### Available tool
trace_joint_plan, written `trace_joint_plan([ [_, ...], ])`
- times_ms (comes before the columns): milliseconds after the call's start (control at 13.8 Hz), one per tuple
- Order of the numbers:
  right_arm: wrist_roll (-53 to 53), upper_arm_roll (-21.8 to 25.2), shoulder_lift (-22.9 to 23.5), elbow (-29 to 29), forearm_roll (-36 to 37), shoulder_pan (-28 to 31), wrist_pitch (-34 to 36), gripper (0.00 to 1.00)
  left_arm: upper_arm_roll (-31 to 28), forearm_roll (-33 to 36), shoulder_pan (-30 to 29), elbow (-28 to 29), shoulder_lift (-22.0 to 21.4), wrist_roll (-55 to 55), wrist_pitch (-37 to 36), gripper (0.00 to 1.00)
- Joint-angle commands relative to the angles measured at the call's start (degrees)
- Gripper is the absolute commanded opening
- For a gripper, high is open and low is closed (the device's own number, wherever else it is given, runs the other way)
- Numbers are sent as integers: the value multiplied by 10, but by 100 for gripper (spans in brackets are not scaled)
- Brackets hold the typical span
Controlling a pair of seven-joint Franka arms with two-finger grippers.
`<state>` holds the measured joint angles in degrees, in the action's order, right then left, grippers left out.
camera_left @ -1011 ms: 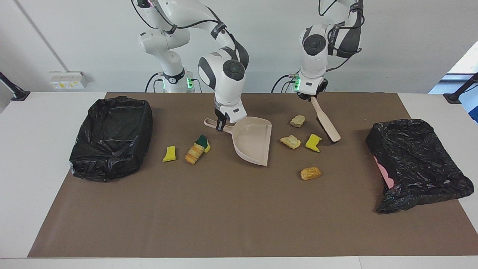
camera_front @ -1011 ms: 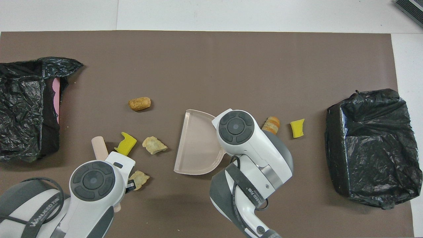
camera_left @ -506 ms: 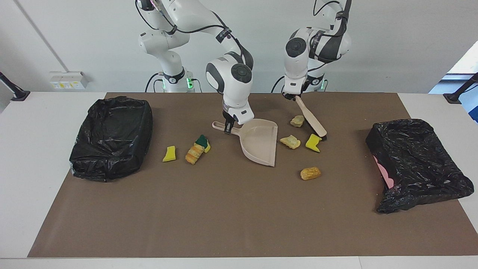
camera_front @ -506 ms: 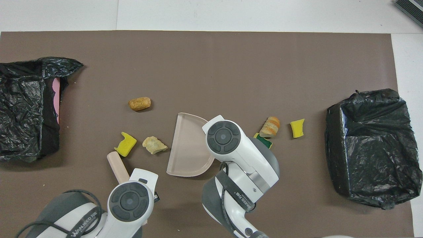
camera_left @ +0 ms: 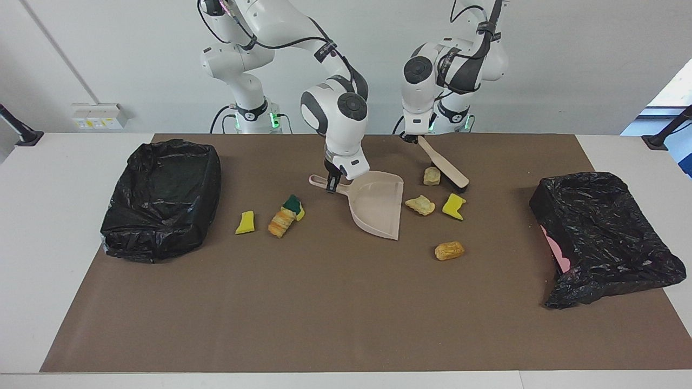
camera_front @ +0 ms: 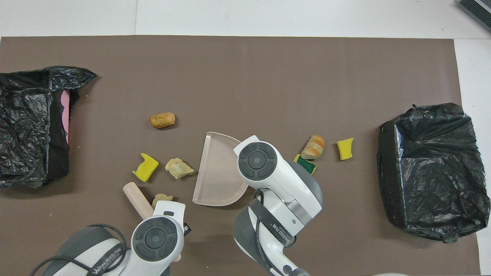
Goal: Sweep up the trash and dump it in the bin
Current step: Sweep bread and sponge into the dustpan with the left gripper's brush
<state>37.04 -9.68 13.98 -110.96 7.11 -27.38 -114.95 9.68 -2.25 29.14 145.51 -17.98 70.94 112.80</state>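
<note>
Right gripper [camera_left: 332, 186] has its jaws closed on the handle of the beige dustpan [camera_left: 378, 208], which sits mid-counter with its open lip turned toward the left arm's end. Left gripper [camera_left: 412, 137] has its jaws clamped on the handle of the brush [camera_left: 444, 168], bristle end down near the mat just beside a tan lump [camera_left: 431, 175]. Trash lies in two loose groups on the brown mat [camera_left: 324, 313]. By the pan's lip: the tan lump, a second tan crumbly piece [camera_left: 420, 205] close to the lip, a yellow sponge bit [camera_left: 453, 206] beside it, and an orange-brown bread piece [camera_left: 449, 250] farther from the robots, apart from the rest. On the pan's handle side, toward the right arm's end: a green-backed sponge [camera_left: 293, 205] touching a striped bread piece [camera_left: 281, 222], and a small yellow sponge bit [camera_left: 246, 222] near them. Black-bagged bins stand at each end: one [camera_left: 162, 197] at the right arm's end, one [camera_left: 605, 232] at the left arm's end. Nothing in the pan yet. Judgement: scraps look light; sponge soft and springy, likely to skid or bounce off bristles; crumbly lumps may shed bits. No pinching needed; low, slow strokes into the lip suit them, pan edge pressed flat.
</note>
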Motion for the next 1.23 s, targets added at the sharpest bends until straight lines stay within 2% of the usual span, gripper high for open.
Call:
trace_joint_plan([
  [0,-12,-3,-5,-8,2,6,0,0,-1,-8,-23,-1,28,-7,64,0],
  [217,-12,-3,-6,-8,2,6,6,0,-1,-10,-28,-14,46,-80,109,0],
  [433,-12,-3,-6,-7,2,6,8,0,1,-49,-23,-47,76,-176,140,0],
  [794,-13,-3,-12,-7,2,6,28,0,3,-85,20,-66,82,-327,158,0],
  [1011,-14,-3,-12,-7,2,6,31,0,3,-86,43,-87,87,-360,151,0],
  [1156,-14,-3,-13,-7,2,7,31,0,-1,-86,35,-125,88,-371,106,0],
])
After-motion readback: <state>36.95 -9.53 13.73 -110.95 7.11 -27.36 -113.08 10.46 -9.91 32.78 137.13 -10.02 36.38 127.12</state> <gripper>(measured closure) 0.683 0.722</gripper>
